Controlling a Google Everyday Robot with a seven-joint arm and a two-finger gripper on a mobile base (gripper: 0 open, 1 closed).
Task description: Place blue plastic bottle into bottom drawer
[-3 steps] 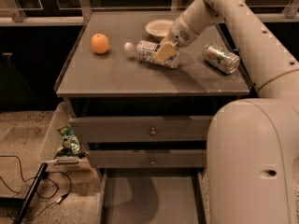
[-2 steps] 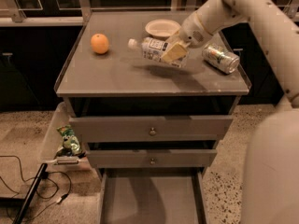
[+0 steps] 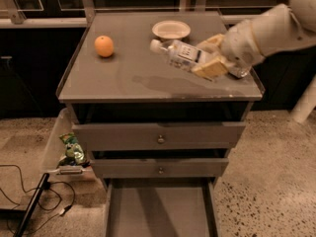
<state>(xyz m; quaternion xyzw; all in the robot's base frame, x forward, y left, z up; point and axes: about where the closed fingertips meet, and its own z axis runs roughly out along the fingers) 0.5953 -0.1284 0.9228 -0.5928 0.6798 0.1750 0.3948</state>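
Note:
The blue plastic bottle (image 3: pixel 179 53), clear with a white cap and a blue-and-white label, is held on its side in the air above the cabinet top, cap pointing left. My gripper (image 3: pixel 209 56) is shut on the bottle's base end, coming in from the right on the white arm. The bottom drawer (image 3: pixel 160 210) stands pulled open at the foot of the grey cabinet, its flat floor bare. The bottle casts a shadow on the cabinet top below it.
An orange (image 3: pixel 104 46) sits at the left of the cabinet top (image 3: pixel 123 75) and a white bowl (image 3: pixel 171 29) at the back. Two upper drawers with round knobs (image 3: pixel 160 139) are closed. A bin with a green packet (image 3: pixel 72 149) and cables lie on the floor at the left.
My gripper has lifted the bottle off the cabinet top and carried it forward. The silver-green can is now hidden behind my arm.

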